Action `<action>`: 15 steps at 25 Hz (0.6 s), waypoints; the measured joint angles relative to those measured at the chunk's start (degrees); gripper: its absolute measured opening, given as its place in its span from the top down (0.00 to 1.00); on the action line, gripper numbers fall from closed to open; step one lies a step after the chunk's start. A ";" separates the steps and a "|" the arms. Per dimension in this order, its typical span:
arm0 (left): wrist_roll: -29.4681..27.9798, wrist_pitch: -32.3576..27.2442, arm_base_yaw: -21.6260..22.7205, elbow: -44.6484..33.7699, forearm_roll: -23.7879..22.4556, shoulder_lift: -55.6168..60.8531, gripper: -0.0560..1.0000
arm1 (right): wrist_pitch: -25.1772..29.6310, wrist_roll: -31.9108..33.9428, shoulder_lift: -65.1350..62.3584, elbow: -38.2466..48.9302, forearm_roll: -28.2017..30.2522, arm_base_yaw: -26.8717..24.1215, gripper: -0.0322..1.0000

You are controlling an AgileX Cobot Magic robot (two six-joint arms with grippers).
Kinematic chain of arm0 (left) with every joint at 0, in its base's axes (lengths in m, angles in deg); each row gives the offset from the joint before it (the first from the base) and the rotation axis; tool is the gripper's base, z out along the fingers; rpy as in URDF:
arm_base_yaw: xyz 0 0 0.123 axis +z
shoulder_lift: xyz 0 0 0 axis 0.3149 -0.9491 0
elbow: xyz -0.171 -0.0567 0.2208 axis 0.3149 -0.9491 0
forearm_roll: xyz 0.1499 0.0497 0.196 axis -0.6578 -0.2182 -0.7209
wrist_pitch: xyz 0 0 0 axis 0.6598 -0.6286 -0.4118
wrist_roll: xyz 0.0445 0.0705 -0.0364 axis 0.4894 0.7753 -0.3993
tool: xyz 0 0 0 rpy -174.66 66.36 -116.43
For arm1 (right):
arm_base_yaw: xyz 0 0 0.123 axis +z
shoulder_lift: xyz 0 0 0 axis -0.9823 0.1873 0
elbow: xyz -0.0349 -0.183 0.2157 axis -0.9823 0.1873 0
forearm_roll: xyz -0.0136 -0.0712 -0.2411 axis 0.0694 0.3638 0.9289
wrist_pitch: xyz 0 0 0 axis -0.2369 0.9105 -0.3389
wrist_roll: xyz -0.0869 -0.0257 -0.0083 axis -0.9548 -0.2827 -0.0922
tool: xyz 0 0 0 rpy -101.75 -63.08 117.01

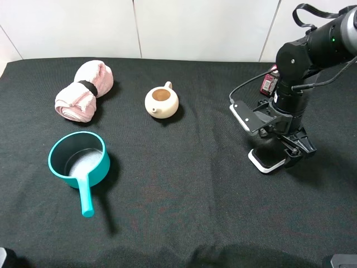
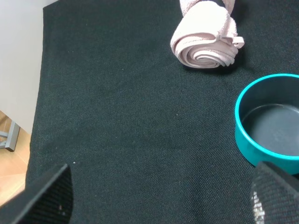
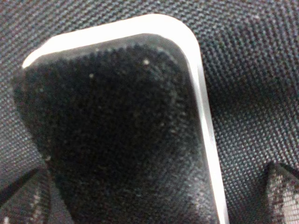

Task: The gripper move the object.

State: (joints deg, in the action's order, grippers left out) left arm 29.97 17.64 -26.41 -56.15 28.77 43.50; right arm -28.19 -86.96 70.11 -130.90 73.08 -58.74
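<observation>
The object is a flat block with a black felt top and a white base (image 1: pixel 263 162), lying on the black cloth at the right. It fills the right wrist view (image 3: pixel 121 121). My right gripper (image 1: pixel 283 153) is lowered over it, open, with a dark fingertip (image 3: pixel 21 198) on each side of the block (image 3: pixel 149 198); I cannot tell whether they touch it. My left gripper (image 2: pixel 159 203) is open and empty above the cloth near the left table edge. Its arm is out of the high view.
A small red-black packet (image 1: pixel 269 82) lies behind the right arm. A cream teapot (image 1: pixel 162 101) stands mid-table. A rolled pink towel (image 1: pixel 83 92) (image 2: pixel 205 39) lies at the back left. A teal saucepan (image 1: pixel 78 161) (image 2: pixel 268 123) stands in front of it.
</observation>
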 joint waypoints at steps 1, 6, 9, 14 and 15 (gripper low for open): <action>0.00 0.00 0.00 0.00 0.00 0.00 0.17 | 0.00 0.00 0.00 0.00 0.00 0.00 0.30; 0.00 0.00 0.00 0.00 0.00 0.00 0.17 | 0.00 0.00 0.00 0.00 0.00 0.00 0.30; 0.00 0.00 0.00 0.00 0.00 0.00 0.17 | 0.00 0.00 0.00 0.00 0.00 0.00 0.30; 0.00 0.00 0.00 0.00 0.00 0.00 0.17 | 0.00 0.00 0.00 0.00 0.00 0.00 0.30; 0.00 0.00 0.00 0.00 0.00 0.00 0.17 | 0.06 0.00 0.00 0.00 0.00 0.00 0.30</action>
State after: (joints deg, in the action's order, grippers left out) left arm 29.97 17.64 -26.41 -56.15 28.77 43.50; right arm -28.13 -86.96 70.11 -130.90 73.08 -58.74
